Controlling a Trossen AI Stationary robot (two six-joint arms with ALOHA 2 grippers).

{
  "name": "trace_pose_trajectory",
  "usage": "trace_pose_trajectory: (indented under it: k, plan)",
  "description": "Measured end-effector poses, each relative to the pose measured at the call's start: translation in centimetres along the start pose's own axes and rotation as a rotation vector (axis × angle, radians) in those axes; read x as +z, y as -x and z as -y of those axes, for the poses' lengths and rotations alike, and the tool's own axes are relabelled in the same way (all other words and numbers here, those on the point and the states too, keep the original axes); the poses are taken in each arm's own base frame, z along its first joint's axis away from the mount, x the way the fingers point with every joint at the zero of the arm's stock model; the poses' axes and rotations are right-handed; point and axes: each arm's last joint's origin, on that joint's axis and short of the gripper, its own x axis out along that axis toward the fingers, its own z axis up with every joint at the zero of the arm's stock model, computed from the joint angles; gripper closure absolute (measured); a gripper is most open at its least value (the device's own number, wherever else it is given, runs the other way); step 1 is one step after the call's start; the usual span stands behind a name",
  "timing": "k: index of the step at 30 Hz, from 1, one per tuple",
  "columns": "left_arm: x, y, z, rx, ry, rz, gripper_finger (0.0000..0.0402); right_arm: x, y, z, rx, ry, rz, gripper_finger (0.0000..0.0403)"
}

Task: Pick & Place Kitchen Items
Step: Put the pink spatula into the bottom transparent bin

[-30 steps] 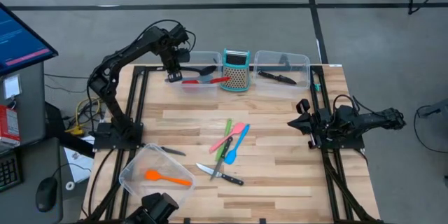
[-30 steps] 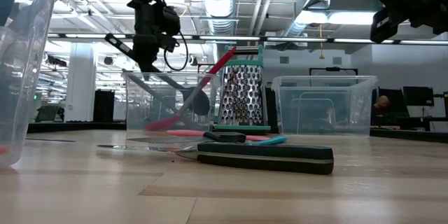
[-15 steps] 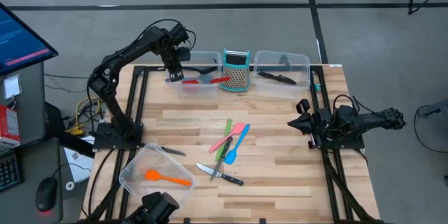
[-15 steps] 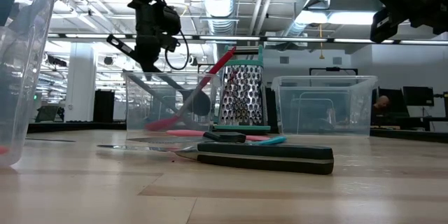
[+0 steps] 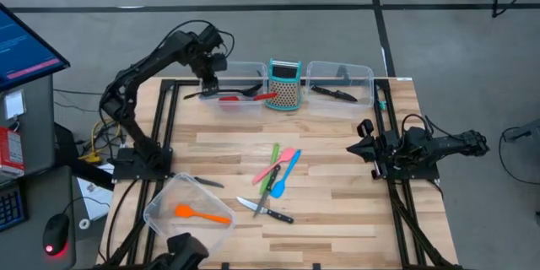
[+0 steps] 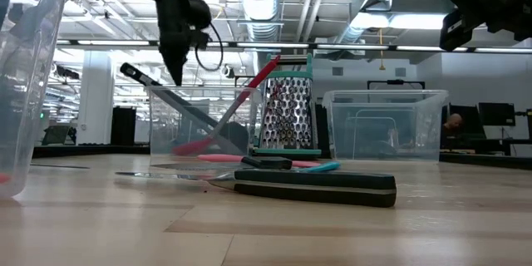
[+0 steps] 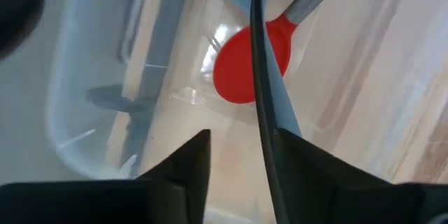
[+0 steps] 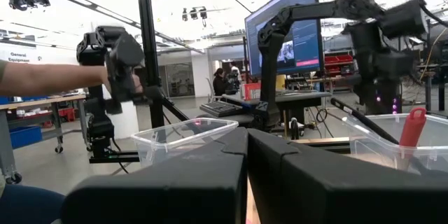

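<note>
**Utensil sorting, partly complete: a black spoon lands in the far-left tub**

The left gripper (image 5: 208,62) hangs above the outer end of the far-left clear tub (image 5: 253,104), its fingers parted to a narrow gap and holding nothing. A black spoon (image 5: 196,94) leans in that tub, its handle projecting over the outer rim; the handle still lies between the fingers. The same tub holds a red spoon (image 5: 249,98); the left wrist view shows the red bowl on the tub floor. The teal-framed grater (image 5: 285,85) stands between this tub and the far-right tub (image 5: 359,73), which contains a knife (image 5: 333,93).

The right gripper (image 5: 366,143) waits shut at the table's right edge.

Still loose at mid-table are a green spatula (image 5: 270,173), a pink spatula (image 5: 283,159), a blue spatula (image 5: 285,175) and two black-handled knives (image 5: 268,212). An orange spatula (image 5: 201,213) lies in the tilted near-left tub (image 5: 160,204), with a further knife (image 5: 205,183) beside it. Judged from this layout, roughly half the items are binned; the central cluster remains to be moved.
</note>
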Motion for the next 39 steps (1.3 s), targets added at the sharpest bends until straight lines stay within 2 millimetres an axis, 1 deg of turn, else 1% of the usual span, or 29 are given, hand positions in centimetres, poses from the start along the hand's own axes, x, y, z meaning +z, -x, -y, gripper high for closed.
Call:
trace_pose_trajectory:
  k: [3, 7, 9, 11, 15, 17, 18, 20, 23, 27, 31, 35, 39]
  plan:
    - [-0.7, 2.4, 0.6, 0.039, -0.014, 0.068, 0.0229, 0.0, 0.0, 0.0, 0.000, 0.000, 0.000, 0.0403]
    - [-2.2, 6.6, 2.1, 0.109, -0.028, 0.200, 0.0200, 0.0, 0.0, 0.0, 0.000, 0.000, 0.000, 0.0403]
    - [-2.7, 8.9, 3.2, 0.114, -0.006, 0.327, 0.0190, 0.0, 0.0, 0.0, 0.000, 0.000, 0.000, 0.0403]
    - [-3.2, 11.2, 4.3, 0.094, 0.028, 0.492, 0.0183, 0.0, 0.0, 0.0, 0.000, 0.000, 0.000, 0.0403]
    - [-3.5, 15.2, 7.4, 0.029, 0.037, 0.778, 0.0179, 0.0, 0.0, 0.0, 0.000, 0.000, 0.001, 0.0403]
    - [-3.4, 16.1, 9.3, -0.005, -0.014, 0.876, 0.0179, 0.0, 0.0, 0.0, 0.000, 0.000, 0.000, 0.0403]
    - [-3.2, 16.2, 10.4, -0.034, -0.040, 0.908, 0.0180, 0.0, 0.0, 0.0, 0.000, 0.000, 0.000, 0.0403]
    - [-2.8, 15.9, 12.6, -0.073, -0.072, 0.940, 0.0181, 0.0, 0.0, 0.0, 0.000, 0.000, 0.000, 0.0403]
    - [-2.1, 14.1, 16.2, -0.122, -0.087, 0.902, 0.0183, 0.0, 0.0, 0.0, 0.000, 0.000, 0.000, 0.0403]
    - [-2.0, 10.3, 21.2, -0.134, -0.104, 0.818, 0.0183, 0.0, 0.0, 0.0, 0.000, 0.000, 0.000, 0.0403]
    - [-2.8, 6.2, 25.8, -0.139, -0.085, 0.766, 0.0183, 0.0, 0.0, 0.0, 0.000, 0.000, 0.000, 0.0403]
    - [-4.1, 2.5, 29.5, -0.154, -0.001, 0.785, 0.0183, 0.0, 0.0, 0.0, 0.000, 0.000, 0.000, 0.0403]
    - [-4.4, -1.0, 32.1, -0.127, 0.028, 0.798, 0.0183, 0.0, 0.0, 0.0, 0.000, 0.000, 0.000, 0.0403]
